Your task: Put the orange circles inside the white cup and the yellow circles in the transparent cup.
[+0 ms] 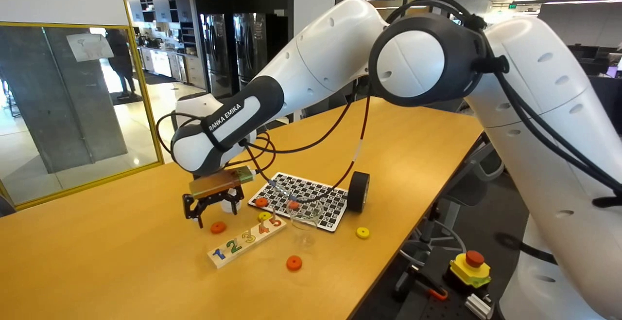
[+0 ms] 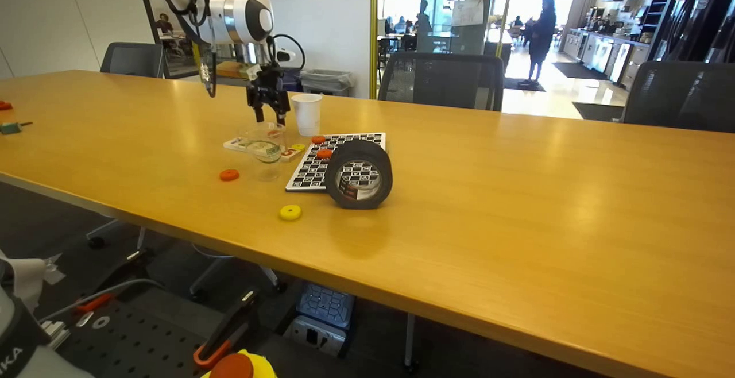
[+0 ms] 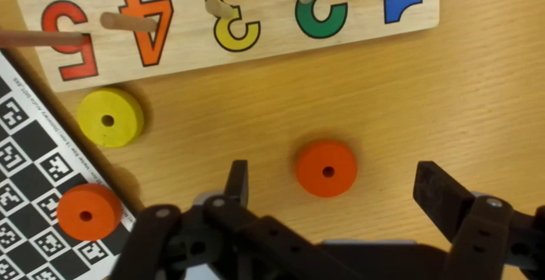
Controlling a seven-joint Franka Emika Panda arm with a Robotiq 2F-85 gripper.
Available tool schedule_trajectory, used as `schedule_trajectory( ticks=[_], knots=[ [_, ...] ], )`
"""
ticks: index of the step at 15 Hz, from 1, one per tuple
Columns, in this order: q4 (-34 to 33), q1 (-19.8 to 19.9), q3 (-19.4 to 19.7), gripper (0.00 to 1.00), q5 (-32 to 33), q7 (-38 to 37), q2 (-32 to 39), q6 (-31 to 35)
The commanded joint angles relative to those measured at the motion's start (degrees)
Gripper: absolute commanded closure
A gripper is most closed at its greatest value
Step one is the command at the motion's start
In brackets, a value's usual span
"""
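Your fingers point(image 3: 440, 195) are standing wide apart, holding nothing, and between them an orange disc point(image 3: 327, 168) is lying flat on the worktop point(image 2: 517, 194), touching neither side. Watch the white cup point(image 2: 307, 115): it's standing upright just beside your fingers. The numbered block point(image 3: 276, 29) is stretching across the top of the wrist view, its pegs point(image 3: 130, 21) sticking up. A yellow disc point(image 3: 110, 116) is sitting between that block and the checkered board point(image 3: 34, 186), and that board is carrying another orange disc point(image 2: 318, 139) and, close to it, a further orange disc point(image 2: 324, 153). Mind the cable point(image 1: 359, 149): it's drooping from your arm point(image 1: 335, 43) and crossing in front of the board in an exterior view. Near the block's 5 end, the clear cup point(image 2: 263, 151) is standing, with a loose orange disc point(image 2: 229, 174) lying close by. The roll of tape point(image 1: 358, 191) is standing on its rim by the board; I can't tell whether they're touching.

Now the edges: a second yellow disc point(image 2: 290, 212) is lying nearer the worktop's near edge than that loose orange one. Beyond the tape the wood is spreading wide, with chairs point(image 2: 442, 79) lining the far edge. And between your fingers, a strip of worktop is showing on both sides of the disc.
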State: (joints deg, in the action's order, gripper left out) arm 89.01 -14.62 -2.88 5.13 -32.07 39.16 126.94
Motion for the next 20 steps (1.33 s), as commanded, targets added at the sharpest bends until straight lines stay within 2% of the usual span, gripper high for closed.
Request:
schedule_trajectory(
  ticks=[1,9,20],
  knots=[
    [-2.8,-1.2,1.3,0.0,-1.6,-0.9,2.4,2.1],
    [-2.0,-0.9,1.3,0.0,-4.0,-1.1,3.3,6.5],
    [-2.1,-0.8,1.9,0.0,-5.4,-0.9,3.5,5.5]
  ],
)
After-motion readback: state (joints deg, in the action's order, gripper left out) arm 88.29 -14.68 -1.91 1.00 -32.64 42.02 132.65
